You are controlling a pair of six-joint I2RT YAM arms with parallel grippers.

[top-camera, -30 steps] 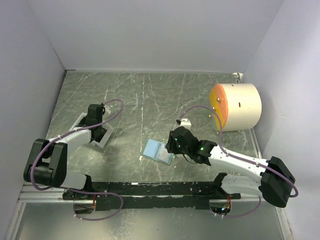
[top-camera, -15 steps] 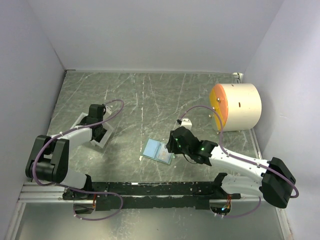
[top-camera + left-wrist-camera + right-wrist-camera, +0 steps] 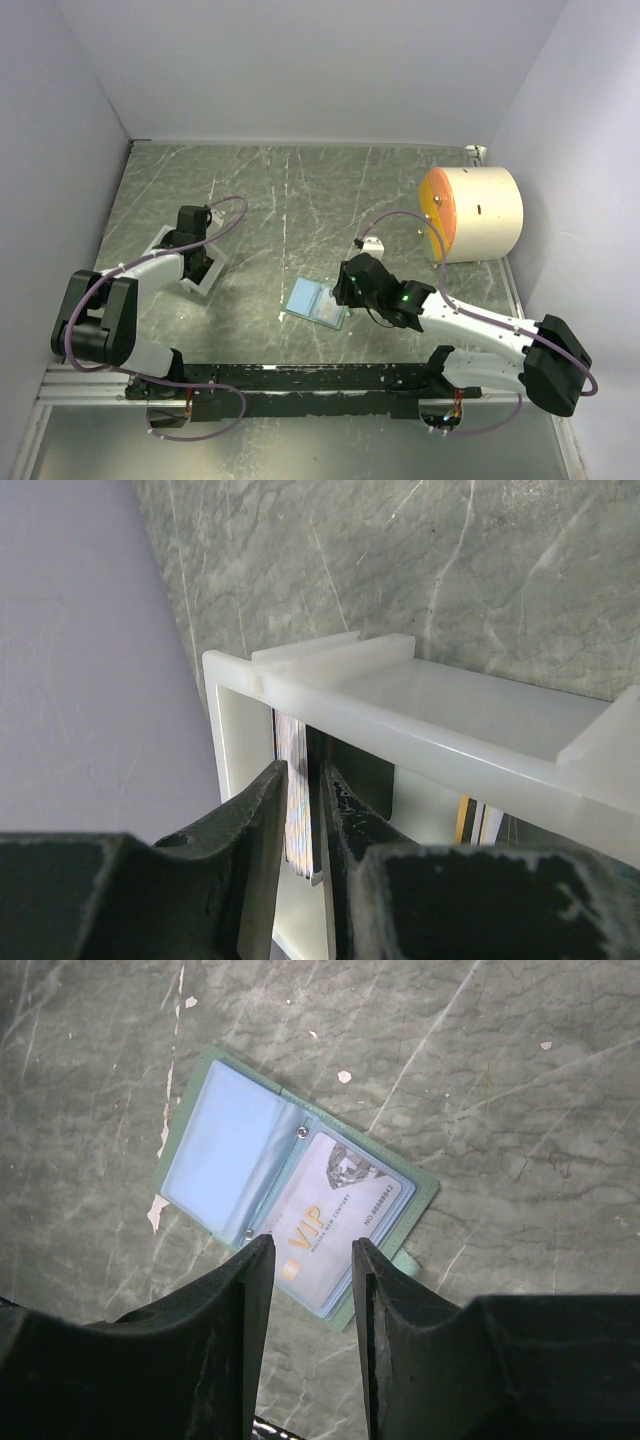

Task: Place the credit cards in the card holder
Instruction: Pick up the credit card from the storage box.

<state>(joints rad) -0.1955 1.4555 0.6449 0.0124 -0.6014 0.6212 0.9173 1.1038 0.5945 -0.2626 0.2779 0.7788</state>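
Note:
The card holder [image 3: 318, 300] lies open on the table, sage-green outside and light blue inside; in the right wrist view [image 3: 230, 1150] a pale VIP card [image 3: 330, 1215] sits in its right pocket. My right gripper [image 3: 310, 1250] is open and hovers just above that pocket, empty. It also shows in the top view [image 3: 345, 285]. My left gripper [image 3: 300, 780] reaches into the white tray [image 3: 330, 675], its jaws closing around a credit card [image 3: 293, 750] standing on edge. A dark card [image 3: 362, 780] and a yellow-orange card edge [image 3: 463, 820] stand behind it. In the top view the left gripper [image 3: 190, 240] hides the cards.
The white tray [image 3: 207, 275] sits at the left by the side wall. A beige cylinder with an orange face [image 3: 475, 212] lies at the back right. The small white piece behind the right gripper is its wrist camera.
The left arm has shifted slightly at the tray. The right arm and the card holder have not moved.

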